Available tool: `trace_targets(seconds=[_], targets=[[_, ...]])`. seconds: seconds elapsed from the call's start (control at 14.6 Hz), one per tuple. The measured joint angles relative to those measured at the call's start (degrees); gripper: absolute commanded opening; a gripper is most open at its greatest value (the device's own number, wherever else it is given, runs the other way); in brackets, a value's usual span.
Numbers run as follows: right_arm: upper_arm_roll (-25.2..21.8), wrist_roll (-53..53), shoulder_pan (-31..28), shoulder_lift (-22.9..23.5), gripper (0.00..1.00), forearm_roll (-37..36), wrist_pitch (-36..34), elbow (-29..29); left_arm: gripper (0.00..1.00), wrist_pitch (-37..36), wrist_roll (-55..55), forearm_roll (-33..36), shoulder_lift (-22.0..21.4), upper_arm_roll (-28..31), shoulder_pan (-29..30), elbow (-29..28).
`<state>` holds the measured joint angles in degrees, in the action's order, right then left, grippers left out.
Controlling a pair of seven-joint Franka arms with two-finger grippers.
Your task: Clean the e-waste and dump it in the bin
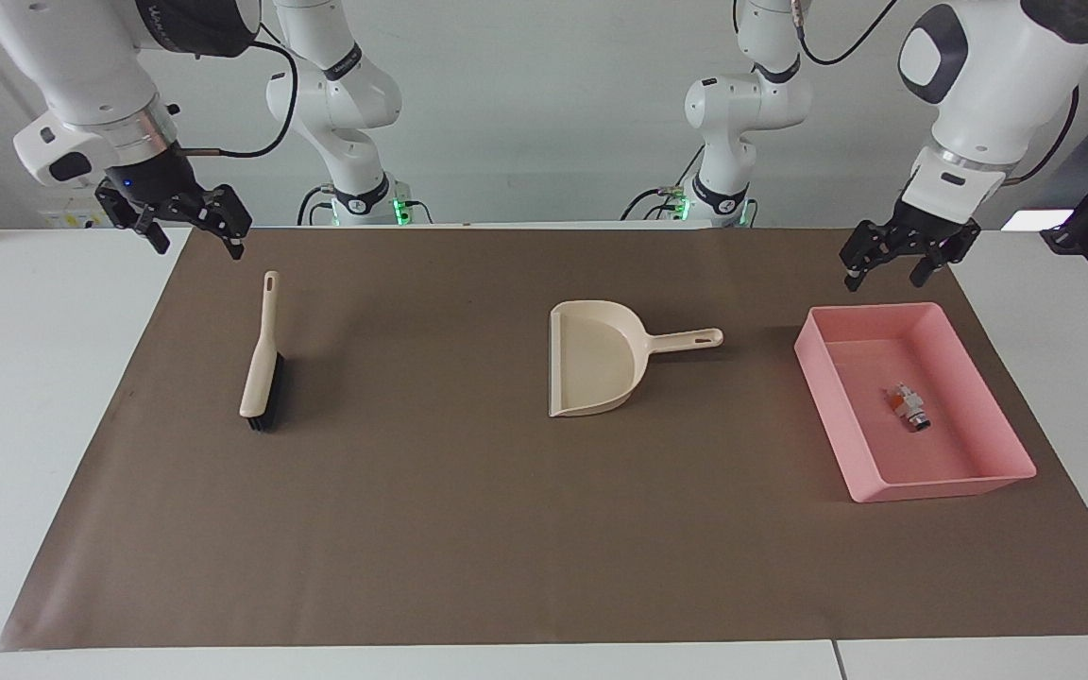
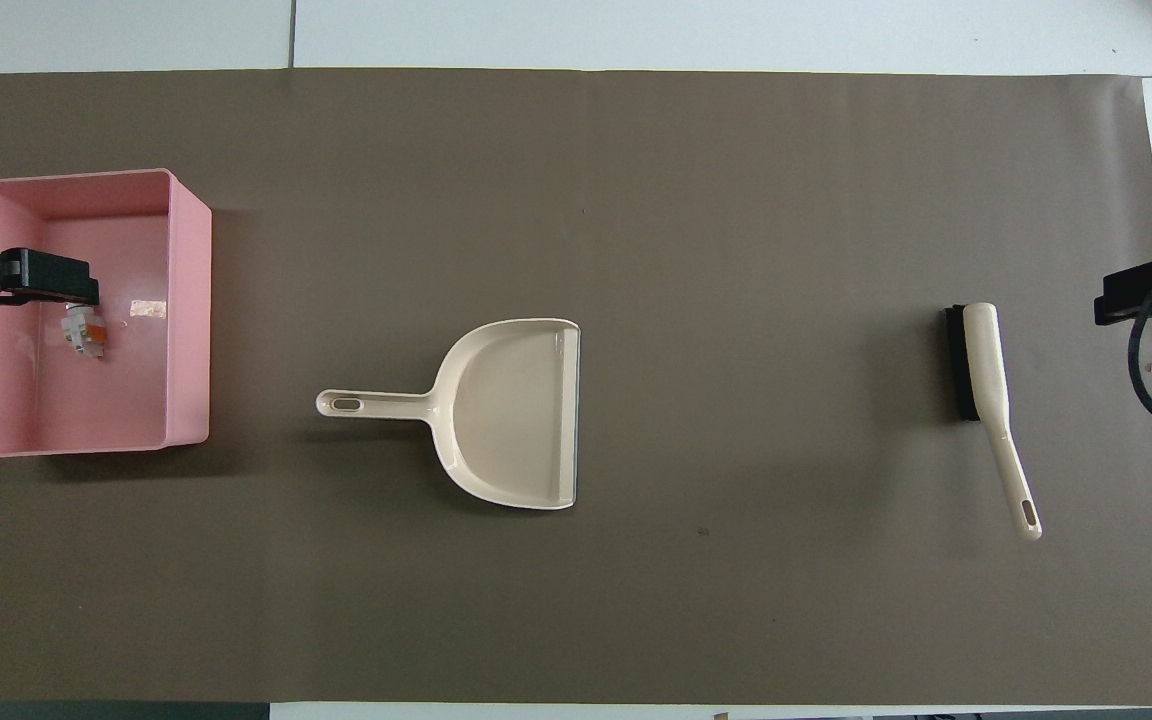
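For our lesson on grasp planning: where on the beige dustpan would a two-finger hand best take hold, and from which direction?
Grip the dustpan by its narrow straight handle, coming straight down from above. The handle lies flat on the mat, pointing toward the pink bin at the left arm's end, and is slim enough for two fingers; the scoop is wide and sloped. The open left hand is likely closest.
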<state>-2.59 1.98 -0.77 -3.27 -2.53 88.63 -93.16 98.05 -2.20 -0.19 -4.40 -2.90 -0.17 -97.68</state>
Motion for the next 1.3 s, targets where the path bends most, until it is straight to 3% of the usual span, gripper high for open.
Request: trace_targets(seconds=[0.48,1.3], targets=[[0.00,0.00,0.00,0.00,0.99,0.00,0.00,0.00,0.99,-14.43,4.13,0.00,1.44,0.06,2.09,10.69],[0.00,0.00,0.00,0.00,0.99,0.00,0.00,0.00,0.99,-14.57,6.55,0.00,1.74,0.06,2.85,10.09]])
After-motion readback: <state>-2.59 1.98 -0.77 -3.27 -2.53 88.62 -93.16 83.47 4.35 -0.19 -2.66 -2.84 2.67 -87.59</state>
